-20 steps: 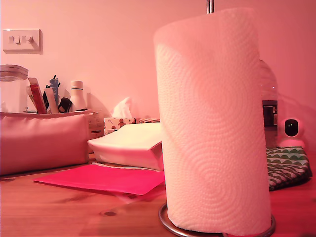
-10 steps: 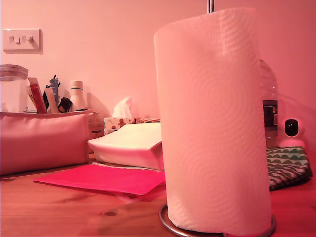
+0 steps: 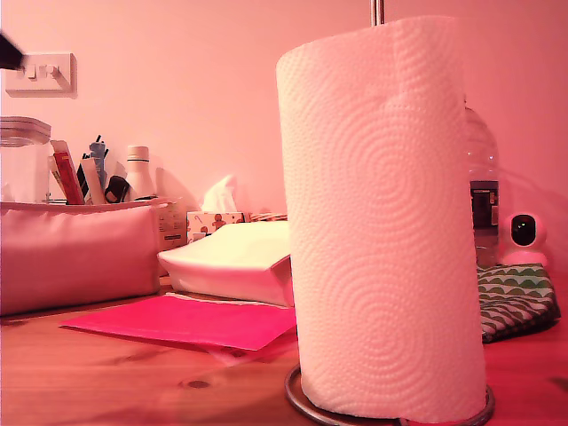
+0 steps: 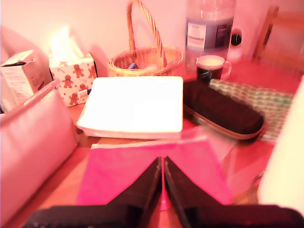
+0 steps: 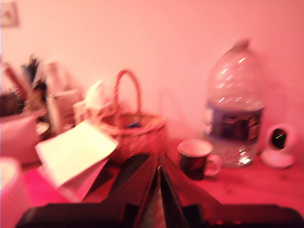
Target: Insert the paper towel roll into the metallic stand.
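The paper towel roll (image 3: 382,222), white with embossed swirls, stands upright on the metallic stand, close to the camera in the exterior view. The stand's chrome rod tip (image 3: 377,11) pokes out above the roll and its ring base (image 3: 297,398) circles the roll's foot. The first wrist view catches the roll (image 4: 287,164) as a pale edge. My first gripper (image 4: 162,164) is shut on nothing, above a pink sheet (image 4: 142,166). My second gripper (image 5: 158,167) is shut and empty too, facing a wicker basket (image 5: 135,133); that view is blurred.
A white box-like case (image 3: 235,257), the pink sheet (image 3: 177,319), a pink pouch (image 3: 71,253) and a tissue box (image 3: 213,220) lie on the exterior view's left. A water bottle (image 3: 484,177), small camera (image 3: 524,231) and green cloth (image 3: 515,297) sit behind the roll. A mug (image 4: 211,66) and black case (image 4: 221,111) are near the basket.
A dark shape has come into the exterior view's upper left corner. The roll stays seated on the stand, its surface shifting only slightly.
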Robot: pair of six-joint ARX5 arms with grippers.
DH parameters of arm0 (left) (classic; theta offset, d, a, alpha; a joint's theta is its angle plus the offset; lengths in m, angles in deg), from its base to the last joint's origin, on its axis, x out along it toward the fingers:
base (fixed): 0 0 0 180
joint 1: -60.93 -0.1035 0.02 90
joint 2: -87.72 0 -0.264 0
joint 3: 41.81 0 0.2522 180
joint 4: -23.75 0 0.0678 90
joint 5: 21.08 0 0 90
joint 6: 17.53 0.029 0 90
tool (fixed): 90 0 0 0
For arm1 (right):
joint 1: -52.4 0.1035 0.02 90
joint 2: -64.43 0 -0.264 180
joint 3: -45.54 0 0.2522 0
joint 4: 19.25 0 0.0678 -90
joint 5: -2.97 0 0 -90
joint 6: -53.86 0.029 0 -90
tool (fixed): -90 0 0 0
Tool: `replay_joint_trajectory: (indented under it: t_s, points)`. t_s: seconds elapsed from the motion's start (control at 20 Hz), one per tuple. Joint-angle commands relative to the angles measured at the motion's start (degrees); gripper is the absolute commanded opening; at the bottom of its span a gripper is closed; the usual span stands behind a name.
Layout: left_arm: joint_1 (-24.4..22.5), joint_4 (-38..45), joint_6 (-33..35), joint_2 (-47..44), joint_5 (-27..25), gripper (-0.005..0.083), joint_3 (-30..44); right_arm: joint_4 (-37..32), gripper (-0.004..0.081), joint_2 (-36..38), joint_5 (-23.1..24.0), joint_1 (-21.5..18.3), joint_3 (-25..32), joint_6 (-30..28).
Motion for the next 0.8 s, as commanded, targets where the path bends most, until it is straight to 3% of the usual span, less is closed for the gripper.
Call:
replay_joint_trajectory:
  t_s: [0.0,0.25,0.75]
  points:
    - [0.17,-0.20,-1.05,-3.39,0.02,-0.0019,1.51,0.87,-0.0013,1.25,-0.07,1.40,1.97,0.28]
    - [0.22,-3.58,-1.40,-8.24,0.24,-0.0019,1.75,5.33,-0.0013,2.19,0.31,2.56,2.03,1.29]
    - [0.22,-15.63,-1.25,-8.39,0.20,-0.0019,1.75,25.00,-0.0013,2.19,0.35,2.56,2.03,1.29]
